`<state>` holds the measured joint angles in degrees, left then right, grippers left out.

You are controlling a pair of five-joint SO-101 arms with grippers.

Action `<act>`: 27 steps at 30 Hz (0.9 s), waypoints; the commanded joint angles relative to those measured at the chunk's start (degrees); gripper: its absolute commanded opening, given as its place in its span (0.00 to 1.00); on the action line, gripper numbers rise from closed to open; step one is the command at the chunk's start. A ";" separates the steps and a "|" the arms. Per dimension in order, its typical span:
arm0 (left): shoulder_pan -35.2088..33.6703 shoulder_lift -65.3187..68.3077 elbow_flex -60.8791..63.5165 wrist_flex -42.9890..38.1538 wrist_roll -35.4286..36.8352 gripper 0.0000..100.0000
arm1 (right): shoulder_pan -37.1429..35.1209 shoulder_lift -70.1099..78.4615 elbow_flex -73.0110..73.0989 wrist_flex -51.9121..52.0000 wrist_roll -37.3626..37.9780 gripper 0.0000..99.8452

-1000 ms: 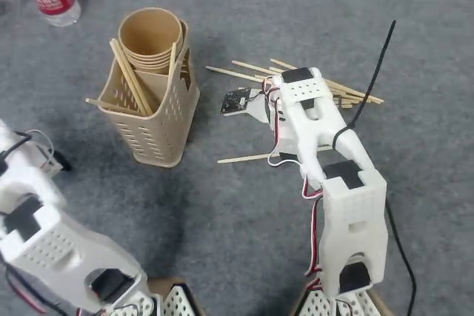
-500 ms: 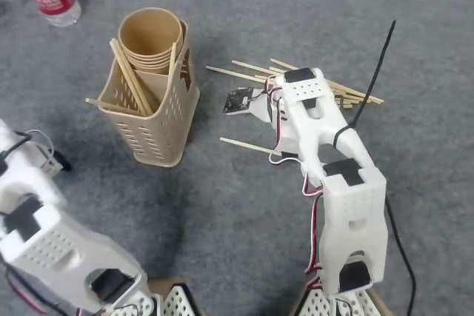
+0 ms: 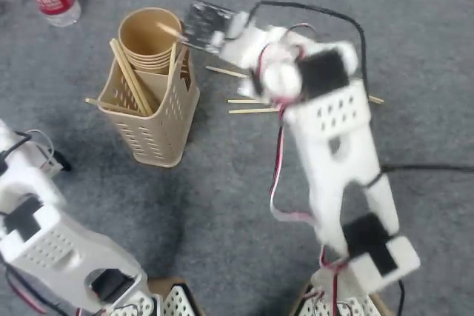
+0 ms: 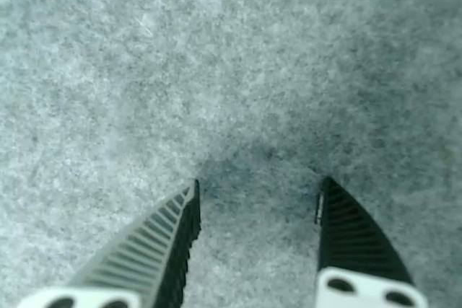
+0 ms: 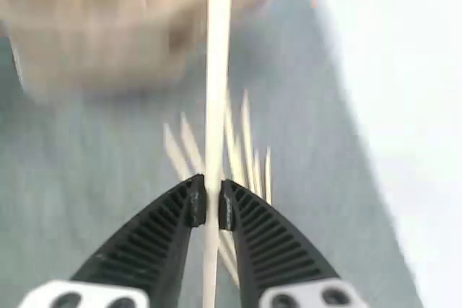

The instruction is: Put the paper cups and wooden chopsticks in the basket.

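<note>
Right claw clenched on a wooden chopstick, tip over the basket. I'd tilt it steeper before letting go, so it drops inside. Left claw spread, holding nothing.

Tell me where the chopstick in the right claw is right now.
In the high view, the chopstick is held in the right claw above the stacked paper cups in the basket, left of the loose chopsticks.
</note>
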<state>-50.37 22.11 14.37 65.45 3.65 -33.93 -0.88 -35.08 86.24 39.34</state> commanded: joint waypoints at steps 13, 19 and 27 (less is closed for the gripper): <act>0.70 -0.18 1.45 -0.09 0.18 0.27 | -15.87 4.09 15.21 -53.93 -33.23 0.01; 0.88 -0.18 1.45 -0.35 0.18 0.27 | -16.75 8.75 19.34 -57.45 -33.14 0.01; 0.88 -0.18 1.45 -0.35 0.18 0.27 | -16.92 7.96 19.69 -53.32 -33.14 0.11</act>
<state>-50.37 22.11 14.46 65.10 3.65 -50.20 8.70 -14.42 30.51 6.73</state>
